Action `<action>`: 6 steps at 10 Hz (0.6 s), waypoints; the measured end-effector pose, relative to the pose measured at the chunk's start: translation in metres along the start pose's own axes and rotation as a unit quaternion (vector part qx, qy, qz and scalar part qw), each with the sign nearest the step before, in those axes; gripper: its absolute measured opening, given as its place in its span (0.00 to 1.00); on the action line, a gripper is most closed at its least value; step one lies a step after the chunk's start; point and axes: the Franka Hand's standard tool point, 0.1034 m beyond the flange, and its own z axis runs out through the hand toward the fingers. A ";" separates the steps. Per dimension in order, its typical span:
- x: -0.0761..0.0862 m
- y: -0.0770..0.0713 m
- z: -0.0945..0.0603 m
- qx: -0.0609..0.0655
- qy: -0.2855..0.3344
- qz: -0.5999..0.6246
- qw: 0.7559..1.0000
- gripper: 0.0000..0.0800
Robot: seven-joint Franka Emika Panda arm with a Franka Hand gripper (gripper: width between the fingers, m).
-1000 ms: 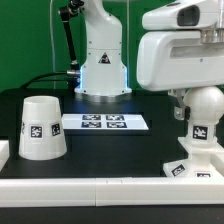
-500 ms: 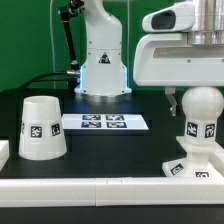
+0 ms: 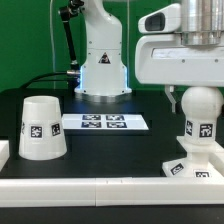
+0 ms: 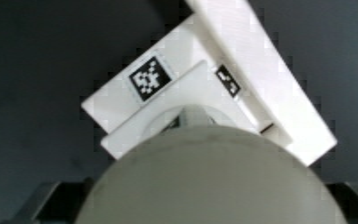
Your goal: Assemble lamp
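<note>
The white bulb [image 3: 200,112] stands upright on the low white base [image 3: 195,168] at the exterior view's right, near the table's front edge. My gripper [image 3: 198,97] is over the bulb's top, one finger on each side, closed on the bulb. In the wrist view the bulb [image 4: 202,170] fills the space between the fingers of the gripper [image 4: 197,205], and the tagged base [image 4: 176,70] lies beneath it. The white cone shade [image 3: 42,127] stands alone at the exterior view's left.
The marker board [image 3: 104,122] lies flat in the middle of the black table. The arm's pedestal [image 3: 103,60] stands behind it. A white rim [image 3: 90,185] runs along the table's front edge.
The bulb is still upright on the base. My gripper is still closed on the bulb.
</note>
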 end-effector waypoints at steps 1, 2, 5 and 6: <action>-0.002 0.001 0.001 0.011 0.006 0.076 0.997 0.72; -0.004 0.001 0.001 0.022 0.010 0.131 0.991 0.72; -0.006 -0.001 0.001 0.040 -0.017 0.272 0.961 0.72; -0.007 -0.002 0.001 0.040 -0.018 0.284 0.958 0.72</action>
